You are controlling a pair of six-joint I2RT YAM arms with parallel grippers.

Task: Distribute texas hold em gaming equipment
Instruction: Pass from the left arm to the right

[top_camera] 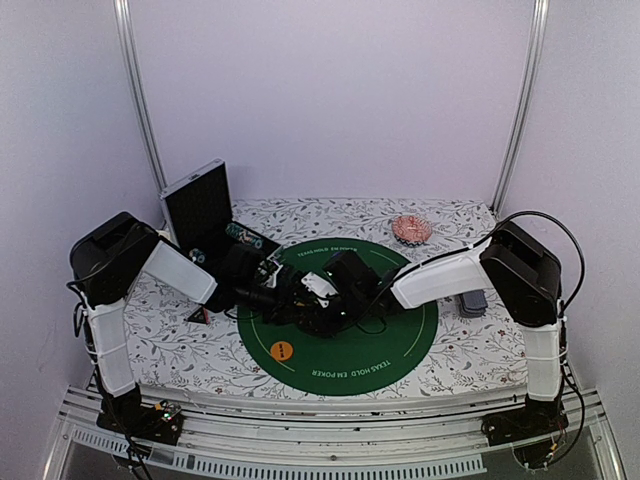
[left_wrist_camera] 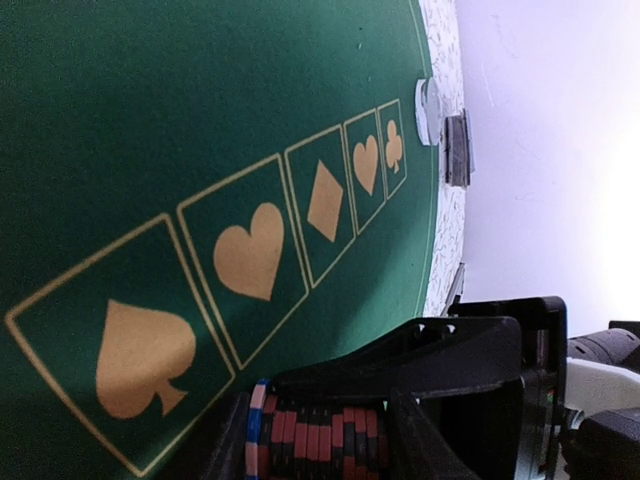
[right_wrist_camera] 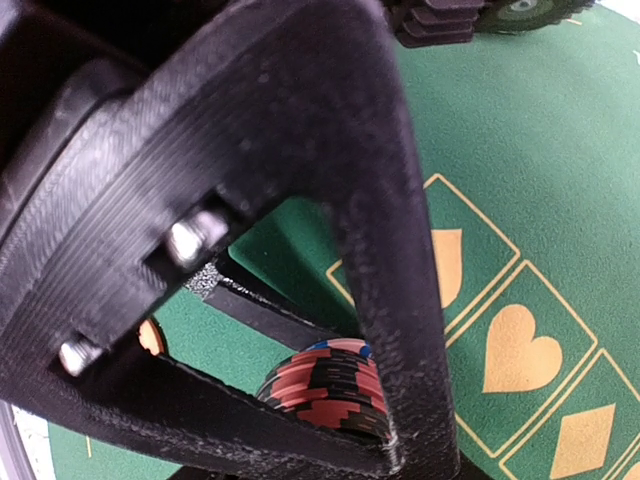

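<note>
Both grippers meet over the middle of the green poker mat (top_camera: 400,340). My left gripper (top_camera: 285,295) (left_wrist_camera: 310,460) is shut on a stack of red-and-black poker chips (left_wrist_camera: 330,430) with one blue chip at its end, a finger at each end of the stack. My right gripper (top_camera: 320,300) (right_wrist_camera: 350,420) reaches in from the other side. Its two fingers close on the rims of the same chips (right_wrist_camera: 325,385) and touch them on both sides. An orange marker disc (top_camera: 282,350) lies at the mat's front left. A grey deck of cards (top_camera: 472,302) (left_wrist_camera: 457,148) lies off the mat's right edge.
An open black case (top_camera: 198,210) stands at the back left, with a chip tray (top_camera: 245,238) beside it. A pink patterned dish (top_camera: 411,229) sits at the back right. Gold suit boxes (left_wrist_camera: 250,250) are printed across the mat.
</note>
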